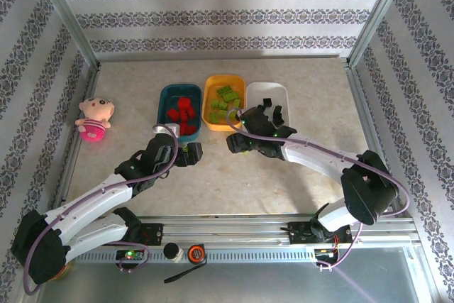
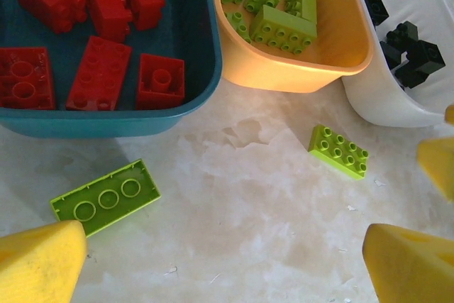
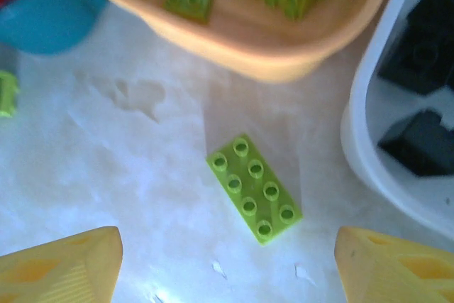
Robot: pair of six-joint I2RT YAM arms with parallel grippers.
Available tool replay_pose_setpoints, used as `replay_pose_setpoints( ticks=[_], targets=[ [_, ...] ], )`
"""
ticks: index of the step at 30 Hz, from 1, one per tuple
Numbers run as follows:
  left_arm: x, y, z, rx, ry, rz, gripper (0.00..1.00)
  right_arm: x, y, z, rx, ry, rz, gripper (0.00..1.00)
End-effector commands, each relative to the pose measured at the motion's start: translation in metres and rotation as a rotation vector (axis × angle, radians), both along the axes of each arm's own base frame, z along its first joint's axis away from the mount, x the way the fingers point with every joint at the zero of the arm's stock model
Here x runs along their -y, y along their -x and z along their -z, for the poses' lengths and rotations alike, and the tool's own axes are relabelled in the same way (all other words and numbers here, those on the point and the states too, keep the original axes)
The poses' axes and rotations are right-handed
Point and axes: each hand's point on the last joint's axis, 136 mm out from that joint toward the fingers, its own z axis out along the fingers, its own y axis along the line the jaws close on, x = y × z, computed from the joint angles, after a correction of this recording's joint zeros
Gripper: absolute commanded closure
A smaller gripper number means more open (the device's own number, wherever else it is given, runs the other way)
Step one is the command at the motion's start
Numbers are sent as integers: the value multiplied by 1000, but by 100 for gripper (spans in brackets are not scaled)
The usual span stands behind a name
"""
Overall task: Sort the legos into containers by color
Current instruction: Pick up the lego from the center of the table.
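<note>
lying clear of orange tray [image 3: 273, 56] rim: green brick [image 3: 253, 188]

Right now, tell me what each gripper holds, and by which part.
Nothing is held. The left gripper and the right gripper both stand open, and the lime-green brick below the right one lies untouched on the table.

No writing, label, brand or number can be read in any view. The studs of the lime-green brick [image 3: 253, 188] lying on the desk [image 3: 106, 175] are too blurred to tell whether anything is embossed on them. The same goes for the red bricks [image 2: 99, 72] in the teal tray [image 2: 106, 124]. The dark bands on the walls [image 1: 213, 17] are an ornamental pattern, not letters.
</note>
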Motion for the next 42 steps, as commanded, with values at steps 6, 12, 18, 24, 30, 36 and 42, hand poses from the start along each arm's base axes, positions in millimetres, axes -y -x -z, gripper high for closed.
replay_pose_setpoints(
  ticks=[6, 12, 18, 24, 30, 36, 42],
  targets=[
    [-5, -2, 12, -30, -2, -34, 0, 2, -10, 24, -3, 114, 24, 21],
    [-7, 1, 14, -39, -7, -34, 0, -3, -23, 44, -14, 193, 7, 21],
    [-11, 2, 11, -24, -8, -49, 0, -5, -38, 62, -17, 249, 5, 21],
    [-13, 2, 9, -21, -19, -49, 0, -14, -30, 81, -76, 246, -34, 30],
    [-14, 1, 8, -20, -23, -56, 0, -19, -9, 94, -131, 241, -70, 48],
    [-15, -1, 5, -16, -22, -58, 0, -29, 3, 84, -133, 170, -86, 70],
    [-18, 0, 7, -19, -32, -68, 0, -44, 6, 37, -91, 23, -100, 75]
  ],
)
